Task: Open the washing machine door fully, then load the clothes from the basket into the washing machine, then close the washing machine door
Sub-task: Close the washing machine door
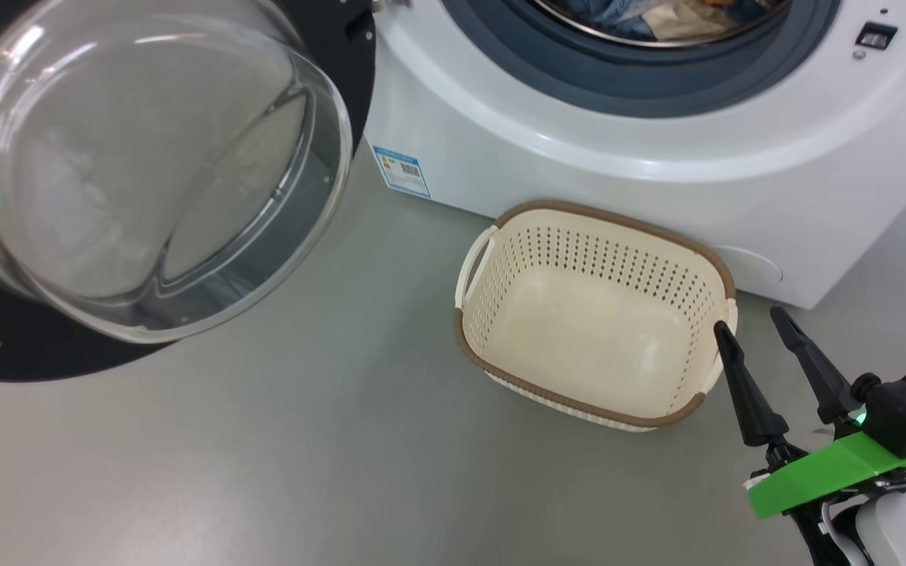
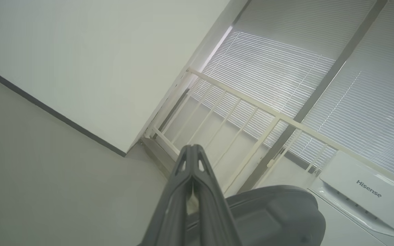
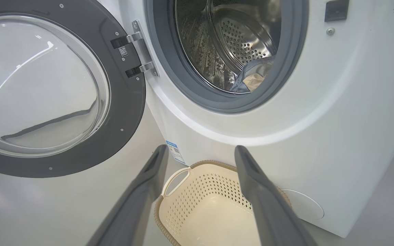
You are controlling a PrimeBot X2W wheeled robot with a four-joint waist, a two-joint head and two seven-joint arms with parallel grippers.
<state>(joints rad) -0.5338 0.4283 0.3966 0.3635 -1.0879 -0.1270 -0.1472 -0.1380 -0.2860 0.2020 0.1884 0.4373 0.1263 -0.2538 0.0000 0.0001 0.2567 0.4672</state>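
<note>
The washing machine (image 1: pixel 657 181) stands on a grey floor (image 1: pixel 303 440), its white front taking up the upper right of the head view, with the grey seal ring around the mouth of the steel drum (image 3: pixel 238 44). Its door (image 1: pixel 146 173) is swung wide to the left on its hinges. The black ring and domed clear glass face outward, well clear of the opening.

The basket (image 1: pixel 594 314) sits on the floor just in front of the machine's lower front, upright, cream bottom bare, one white handle towards the door. The clothes (image 1: pixel 657 20) lie inside the drum - blue fabric with a cream patch, bunched at the lower edge of the opening.

The right hand (image 1: pixel 749 320) hovers well above the height of the basket. Its two dark fingers are spread apart with nothing between them. One fingertip overlaps the basket's rim in the head view, but does not touch it. The left hand (image 2: pixel 192 147) has its fingers pressed together, with nothing visible between them. It points towards a pale wall (image 2: pixel 97 61), a white railing (image 2: pixel 251 112) and window blinds (image 2: pixel 286 68).

A blue sticker (image 1: pixel 401 170) marks the machine's lower left corner - a round white cap (image 1: pixel 752 267) sits low on the front, just behind the basket.
</note>
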